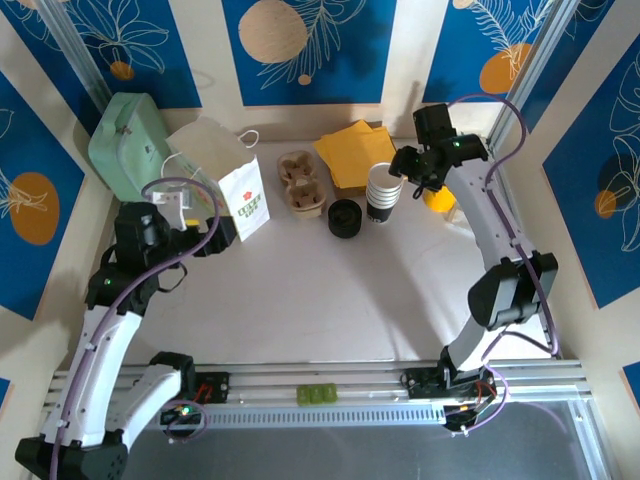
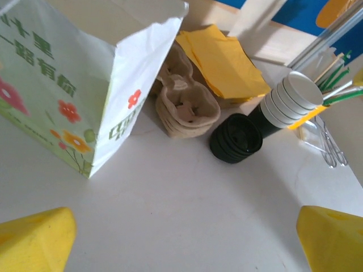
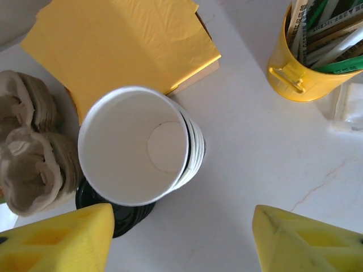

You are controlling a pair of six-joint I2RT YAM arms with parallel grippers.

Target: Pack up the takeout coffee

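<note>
White worktop [image 1: 330,290]: right claw [image 3: 181,218], spread wide, hangs straight above the upright cup stack [image 3: 133,153]; left claw [image 2: 184,226], also wide, well apart.

Green Chinese print on paper bag [image 2: 57,85], partly readable.

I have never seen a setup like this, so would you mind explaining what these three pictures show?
Two robot arms are bolted to a table's near edge. The overhead picture shows both: the left arm and the right arm. The other two pictures come from cameras on the wrists. The yellow blocks at their bottom corners are each arm's own jaws, open and holding nothing. On the table stand a paper bag, cardboard cup carriers, yellow napkins, a stack of paper cups, black lids and a yellow cup of straws. The right wrist camera looks straight down into the cup stack.
</note>
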